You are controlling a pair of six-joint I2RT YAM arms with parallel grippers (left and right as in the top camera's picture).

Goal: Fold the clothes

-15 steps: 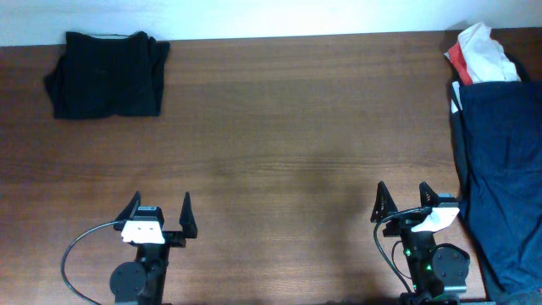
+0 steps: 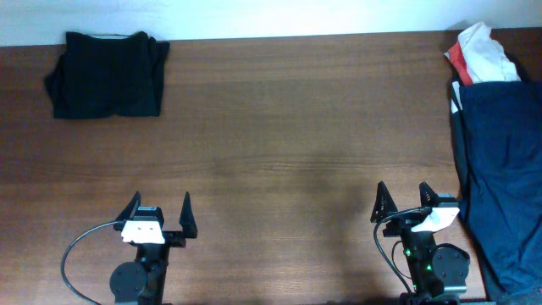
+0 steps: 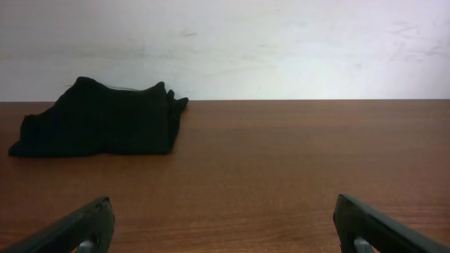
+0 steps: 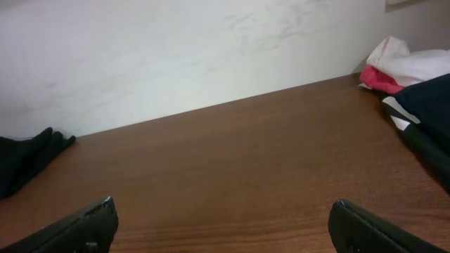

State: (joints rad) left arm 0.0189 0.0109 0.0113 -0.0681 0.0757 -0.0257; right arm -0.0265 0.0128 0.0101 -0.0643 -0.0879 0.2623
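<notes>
A dark navy-blue garment (image 2: 501,169) lies spread along the table's right edge, with a white-and-red shirt (image 2: 481,56) bunched at its far end; both show at the right of the right wrist view (image 4: 422,98). A folded black piece (image 2: 107,74) sits at the far left corner and shows in the left wrist view (image 3: 98,119). My left gripper (image 2: 158,207) is open and empty near the front edge. My right gripper (image 2: 405,195) is open and empty, just left of the navy garment.
The brown wooden table (image 2: 288,127) runs up to a white wall (image 3: 232,42) at the back. A cable (image 2: 74,246) loops beside the left arm's base.
</notes>
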